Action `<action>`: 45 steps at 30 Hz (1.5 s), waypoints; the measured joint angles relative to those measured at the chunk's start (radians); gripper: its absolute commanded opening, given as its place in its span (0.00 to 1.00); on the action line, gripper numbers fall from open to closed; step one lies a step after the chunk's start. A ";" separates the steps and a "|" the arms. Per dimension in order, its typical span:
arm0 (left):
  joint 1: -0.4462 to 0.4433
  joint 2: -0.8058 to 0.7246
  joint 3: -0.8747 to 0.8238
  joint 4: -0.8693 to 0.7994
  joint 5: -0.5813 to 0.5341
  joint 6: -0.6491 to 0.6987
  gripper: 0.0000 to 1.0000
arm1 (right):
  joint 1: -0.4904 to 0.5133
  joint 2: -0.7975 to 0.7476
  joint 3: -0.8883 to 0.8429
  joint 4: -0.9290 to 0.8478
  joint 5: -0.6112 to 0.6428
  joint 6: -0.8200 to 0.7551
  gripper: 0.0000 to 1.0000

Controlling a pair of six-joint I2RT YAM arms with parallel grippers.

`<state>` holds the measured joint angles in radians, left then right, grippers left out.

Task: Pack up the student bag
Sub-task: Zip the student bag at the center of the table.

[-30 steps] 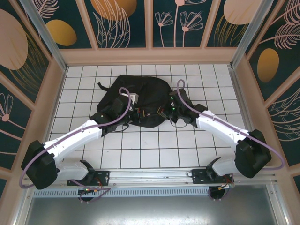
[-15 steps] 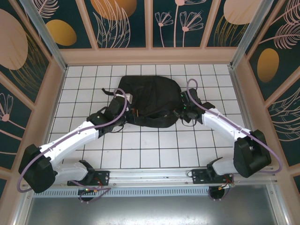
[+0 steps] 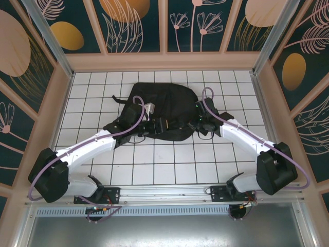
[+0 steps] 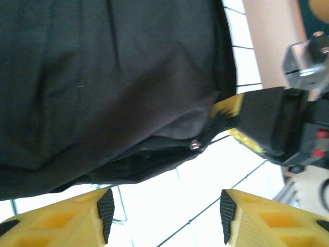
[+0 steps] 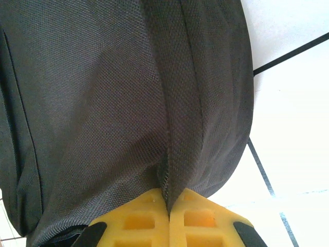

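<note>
The student bag is a big black soft backpack lying flat at the middle back of the white tiled table. My left gripper stands open at its near edge; in the left wrist view the gripper has bare tile between its pads, just short of the bag and its slightly parted zip with a metal pull. My right gripper is at the bag's near right corner. Up close, that right gripper is shut on a fold of the bag's fabric.
The table has open tiles between the bag and the arm bases. Wooden walls close in the left, right and back. A metal rail runs along the near edge. A black strap trails from the bag's left side.
The bag has slid to the right with the right gripper's pull. My left gripper has opened, let go of the bag, and moved right along its near edge.
</note>
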<state>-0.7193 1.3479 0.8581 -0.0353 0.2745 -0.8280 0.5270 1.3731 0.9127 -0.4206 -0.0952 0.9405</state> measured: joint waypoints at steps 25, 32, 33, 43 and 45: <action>-0.062 0.285 0.301 -0.117 -0.074 0.043 0.65 | 0.053 0.012 0.002 0.002 0.001 0.000 0.00; -0.082 0.309 0.301 -0.137 -0.082 0.050 0.39 | 0.053 0.012 0.002 0.002 0.001 0.001 0.00; -0.082 0.309 0.301 -0.137 -0.084 0.050 0.34 | 0.053 0.012 0.002 0.002 0.001 0.001 0.00; -0.082 0.339 0.301 -0.136 -0.111 0.076 0.00 | 0.101 0.010 0.031 -0.045 0.060 0.006 0.25; -0.082 0.339 0.301 -0.130 -0.112 0.076 0.00 | 0.101 0.001 0.039 -0.061 0.072 0.016 0.37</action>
<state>-0.8009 1.6871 1.1587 -0.1650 0.1627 -0.7525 0.6285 1.3739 0.9512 -0.4812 -0.0235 0.9562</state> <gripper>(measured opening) 0.062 0.272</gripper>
